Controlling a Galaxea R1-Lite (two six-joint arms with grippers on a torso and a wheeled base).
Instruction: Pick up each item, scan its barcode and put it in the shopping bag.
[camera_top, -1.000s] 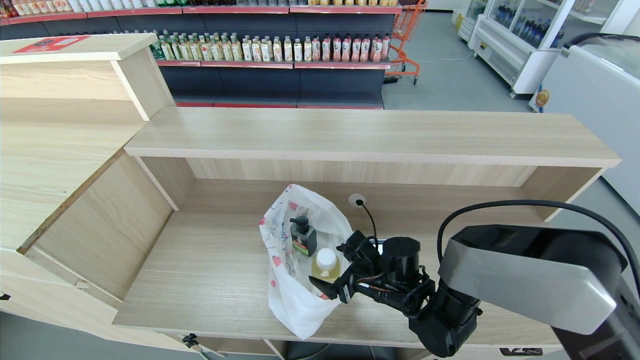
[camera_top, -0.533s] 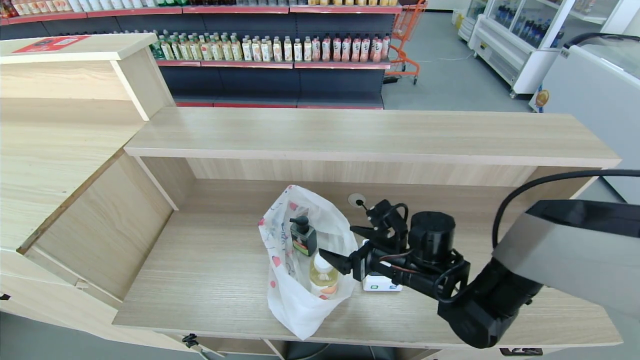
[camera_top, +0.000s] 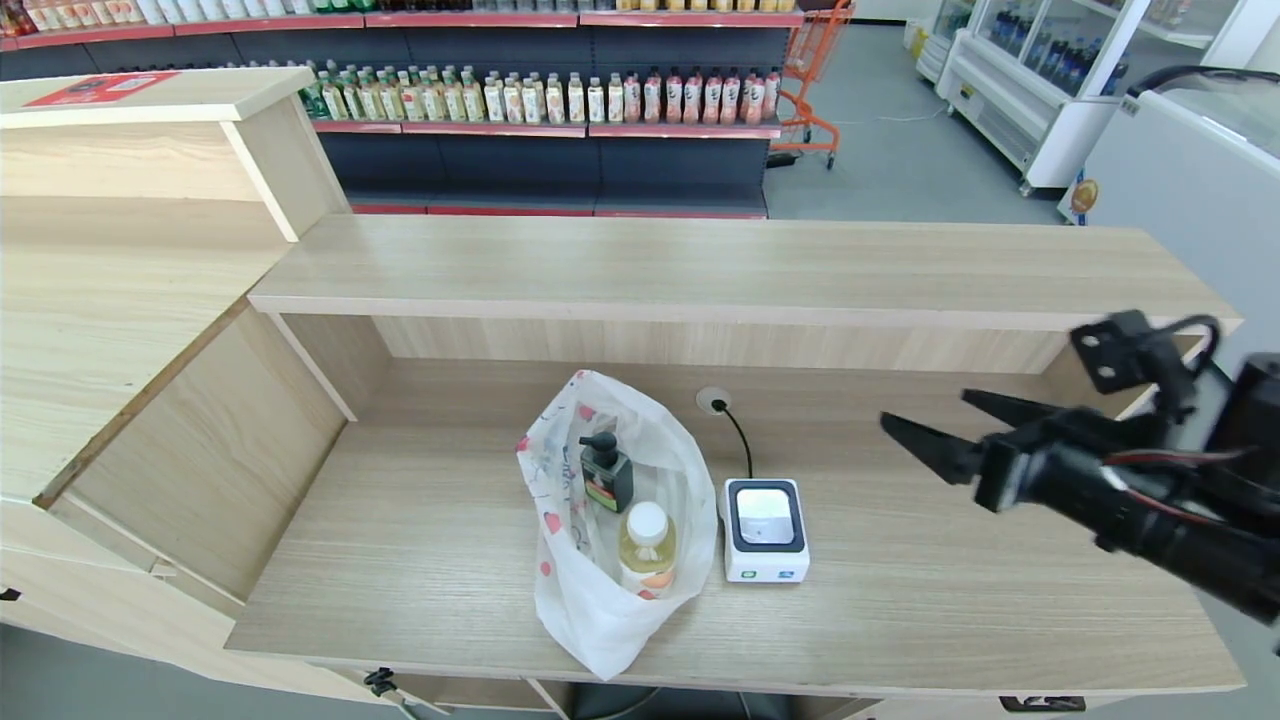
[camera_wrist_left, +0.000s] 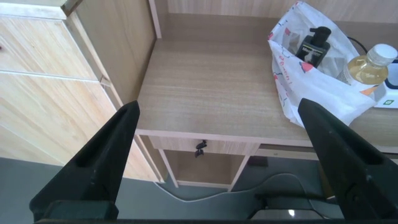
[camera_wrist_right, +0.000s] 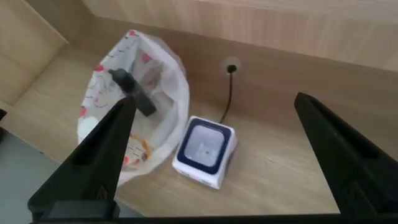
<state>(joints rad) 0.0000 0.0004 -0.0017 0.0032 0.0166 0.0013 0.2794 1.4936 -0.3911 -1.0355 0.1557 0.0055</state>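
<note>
The bag (camera_top: 580, 610) is stood on the table (camera_top: 400, 560), well apart from both pairs of jaws. The right jaws are spread wide and nothing is held between them. They are seen above the table's right part, with the tips turned towards the bag. The left jaws are likewise spread and empty, and are held out in front of the table's left end, off its front edge. Nearest the right jaws, a scanner (camera_top: 765, 530) is set on the table with its window facing up, just beside the bag on the bag's right. A black cable (camera_top: 742, 445) is led from it to a hole (camera_top: 713, 400) at the table's back. Inside the open bag two bottles are seen. A dark pump bottle (camera_top: 606, 475) is placed farther back, and a yellow bottle (camera_top: 648, 545) with a white cap is placed nearer the front.
</note>
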